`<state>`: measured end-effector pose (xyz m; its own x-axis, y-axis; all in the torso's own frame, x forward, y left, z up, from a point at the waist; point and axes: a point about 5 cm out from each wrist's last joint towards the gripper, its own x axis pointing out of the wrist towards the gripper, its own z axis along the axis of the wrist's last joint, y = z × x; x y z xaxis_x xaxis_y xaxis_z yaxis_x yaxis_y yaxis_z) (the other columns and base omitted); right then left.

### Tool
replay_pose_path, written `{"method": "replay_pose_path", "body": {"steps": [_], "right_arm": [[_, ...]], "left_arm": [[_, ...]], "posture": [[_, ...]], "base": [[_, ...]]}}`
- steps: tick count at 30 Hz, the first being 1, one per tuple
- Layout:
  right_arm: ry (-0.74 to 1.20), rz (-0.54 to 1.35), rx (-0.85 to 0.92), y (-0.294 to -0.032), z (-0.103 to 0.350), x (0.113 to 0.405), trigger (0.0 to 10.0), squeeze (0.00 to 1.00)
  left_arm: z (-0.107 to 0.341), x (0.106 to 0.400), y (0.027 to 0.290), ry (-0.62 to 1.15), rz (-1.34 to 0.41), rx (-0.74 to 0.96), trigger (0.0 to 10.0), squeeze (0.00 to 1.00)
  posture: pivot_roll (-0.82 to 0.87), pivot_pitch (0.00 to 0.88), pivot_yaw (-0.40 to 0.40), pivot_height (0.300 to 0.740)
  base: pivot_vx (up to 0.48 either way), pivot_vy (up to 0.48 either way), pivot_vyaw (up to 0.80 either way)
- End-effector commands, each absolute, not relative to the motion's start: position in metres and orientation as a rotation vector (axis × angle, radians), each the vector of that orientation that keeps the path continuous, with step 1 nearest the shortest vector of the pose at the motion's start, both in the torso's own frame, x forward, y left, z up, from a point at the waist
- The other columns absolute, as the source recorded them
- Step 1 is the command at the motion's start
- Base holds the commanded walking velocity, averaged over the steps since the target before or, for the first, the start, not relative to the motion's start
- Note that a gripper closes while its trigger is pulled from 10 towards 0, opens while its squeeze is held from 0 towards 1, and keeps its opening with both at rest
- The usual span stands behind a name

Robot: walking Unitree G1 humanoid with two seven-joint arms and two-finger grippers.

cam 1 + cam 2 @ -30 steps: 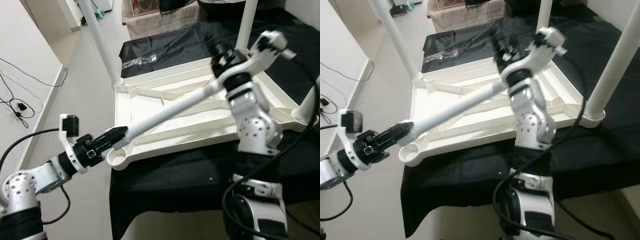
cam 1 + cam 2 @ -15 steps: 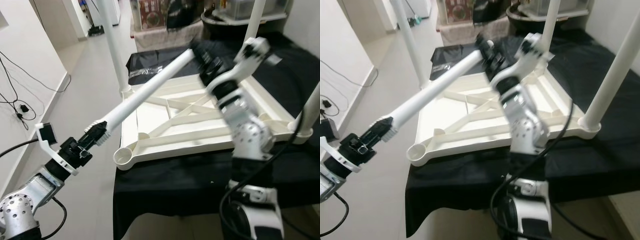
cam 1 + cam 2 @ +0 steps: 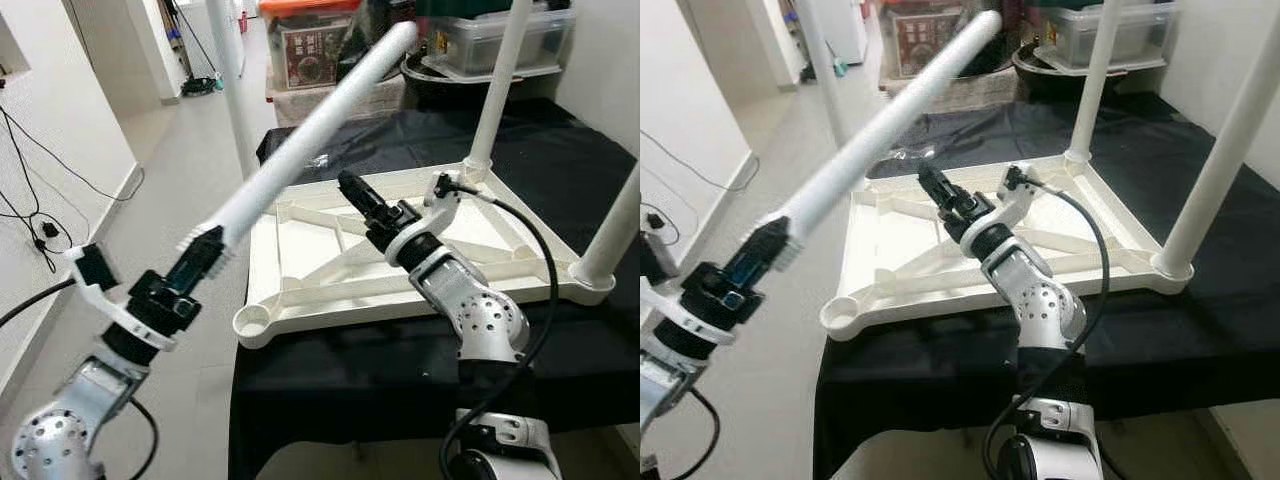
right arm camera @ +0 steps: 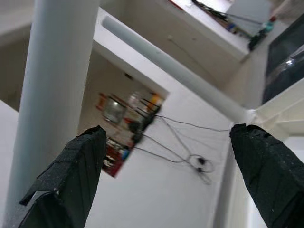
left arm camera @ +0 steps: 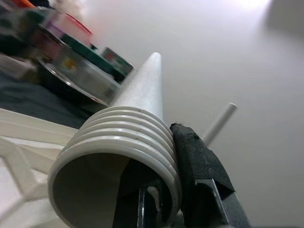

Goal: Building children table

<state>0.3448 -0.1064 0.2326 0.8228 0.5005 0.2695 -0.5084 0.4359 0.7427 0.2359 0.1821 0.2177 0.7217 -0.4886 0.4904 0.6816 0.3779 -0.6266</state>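
fingers on my left gripper [image 3: 205, 257] are clamped on the threaded end of the loose table leg [image 3: 310, 130], one finger inside the hollow tube and one outside, as the left wrist view shows against the ribbed collar [image 5: 124, 137]. gripping it at that end keeps the screw thread low and near me, which i judge is the end that has to meet a socket. the leg slants up and away over the floor, its far tip high near the storage boxes [image 3: 480, 40] at the back.

my right gripper [image 3: 357, 195] hangs spread apart and holds nothing, hovering above the ribbed underside of the upside-down tabletop [image 3: 300, 290]. its wrist camera looks between the two black fingers [image 4: 71, 175] at a white upright leg.

the tabletop lies inverted on a surface draped in black cloth [image 3: 400, 360], so the sockets face upward for fitting. three legs already stand in their corners, one at the far left [image 3: 232, 90], one at the far right [image 3: 500, 85], one at the near right [image 3: 615, 240]. the near-left corner socket [image 3: 252, 322] is open, just beside my left arm, and i reckon the held leg goes there.
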Motion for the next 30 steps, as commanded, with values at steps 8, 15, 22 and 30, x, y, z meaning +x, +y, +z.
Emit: {"method": "replay_pose_path", "body": {"steps": [8, 15, 22, 30], "right_arm": [[-0.025, 0.792, 1.021, -0.105, 0.240, 0.334, 10.0, 0.00], [0.037, 0.877, 1.053, -0.105, 0.224, 0.323, 10.0, 0.00], [0.032, 0.889, 1.080, -0.106, 0.224, 0.321, 10.0, 0.00], [-0.017, 0.953, 1.086, -0.105, 0.236, 0.318, 10.0, 0.00]], "left_arm": [[0.215, 0.229, 0.172, -0.228, -0.750, -0.953, 10.0, 0.00], [0.216, 0.228, 0.173, -0.239, -0.740, -0.957, 10.0, 0.00], [0.214, 0.228, 0.173, -0.230, -0.725, -0.965, 10.0, 0.00], [0.206, 0.224, 0.160, -0.174, -0.754, -1.002, 10.0, 0.00]], "posture": [[-0.08, 0.048, 0.046, 0.740], [-0.08, 0.052, 0.045, 0.740], [-0.08, 0.052, 0.045, 0.740], [-0.08, 0.052, 0.045, 0.740]], "base": [[0.000, 0.000, 0.00], [0.000, 0.000, 0.00], [0.000, 0.000, 0.00], [0.000, 0.000, 0.00]]}}
